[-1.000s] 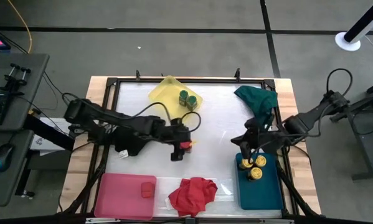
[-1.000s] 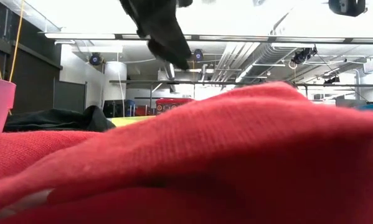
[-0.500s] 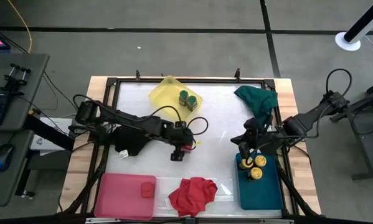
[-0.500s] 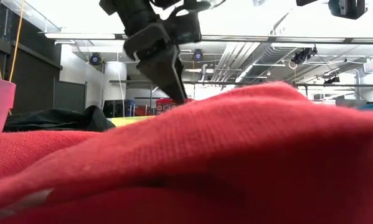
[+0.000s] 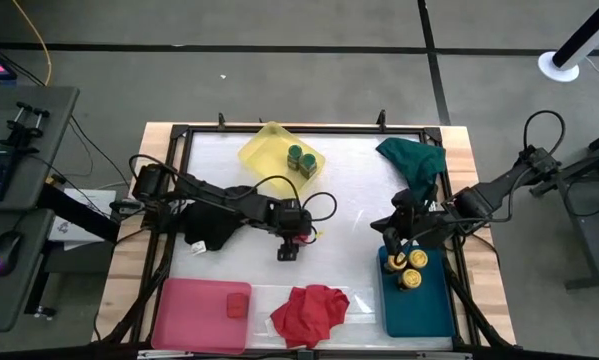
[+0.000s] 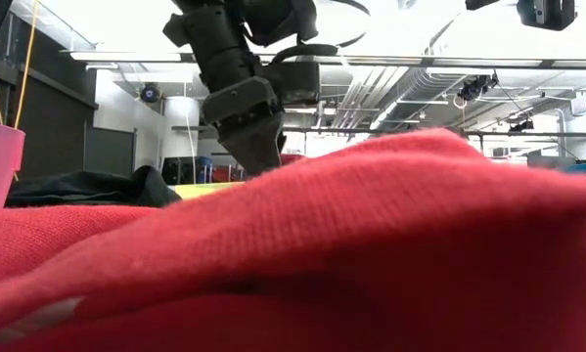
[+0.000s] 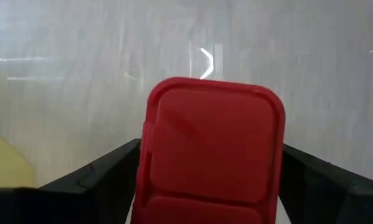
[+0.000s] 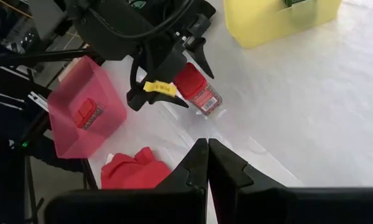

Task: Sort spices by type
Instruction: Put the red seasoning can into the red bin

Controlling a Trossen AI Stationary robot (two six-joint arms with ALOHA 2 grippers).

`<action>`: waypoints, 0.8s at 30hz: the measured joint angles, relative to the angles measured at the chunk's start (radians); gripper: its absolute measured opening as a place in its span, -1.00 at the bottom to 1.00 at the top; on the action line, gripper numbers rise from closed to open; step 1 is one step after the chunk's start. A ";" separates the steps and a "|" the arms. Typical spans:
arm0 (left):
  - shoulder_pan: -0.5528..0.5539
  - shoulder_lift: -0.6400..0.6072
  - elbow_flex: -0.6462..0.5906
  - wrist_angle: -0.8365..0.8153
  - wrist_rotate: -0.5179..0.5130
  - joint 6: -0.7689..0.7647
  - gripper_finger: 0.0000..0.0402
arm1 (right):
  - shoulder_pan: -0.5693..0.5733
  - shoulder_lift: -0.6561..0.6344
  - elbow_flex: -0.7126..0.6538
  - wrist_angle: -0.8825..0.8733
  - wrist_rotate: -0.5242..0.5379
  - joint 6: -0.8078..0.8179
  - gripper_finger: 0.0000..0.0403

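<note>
left pincer (image 8: 195,59) | astride, unclosed | red spice box (image 7: 211,146) between fingers

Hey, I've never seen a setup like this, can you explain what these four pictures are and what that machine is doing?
It is a two-armed robot at a table, sorting spices. One picture looks down from above, one looks level across the table from behind a red cloth, and one comes from each wrist. The left gripper stands open around a small red box on the table. The right gripper, shut, waits above the teal tray of yellow-lidded jars. Green-lidded jars sit in the yellow tray; another red box lies in the pink tray.
</note>
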State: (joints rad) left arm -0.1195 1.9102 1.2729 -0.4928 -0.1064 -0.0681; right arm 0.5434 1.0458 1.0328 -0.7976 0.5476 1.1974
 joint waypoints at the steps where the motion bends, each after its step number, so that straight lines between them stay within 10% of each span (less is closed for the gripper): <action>1: -0.002 0.000 0.000 -0.001 0.000 0.000 0.54 | 0.000 0.000 0.000 0.000 0.000 0.001 -1.00; 7: -0.030 -0.011 0.000 -0.019 0.000 -0.023 -0.06 | 0.000 0.000 0.000 0.000 0.000 0.003 -1.00; 14: -0.059 -0.209 0.040 -0.189 -0.048 -0.141 -0.09 | 0.000 0.000 0.000 0.000 0.005 0.008 -1.00; 24: -0.559 -0.572 0.033 -0.417 -0.353 -0.959 -0.09 | 0.000 0.000 0.000 -0.002 0.040 0.008 -1.00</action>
State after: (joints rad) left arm -0.6781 1.3386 1.3056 -0.9097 -0.4596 -1.0267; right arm 0.5434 1.0458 1.0328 -0.7995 0.5873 1.2049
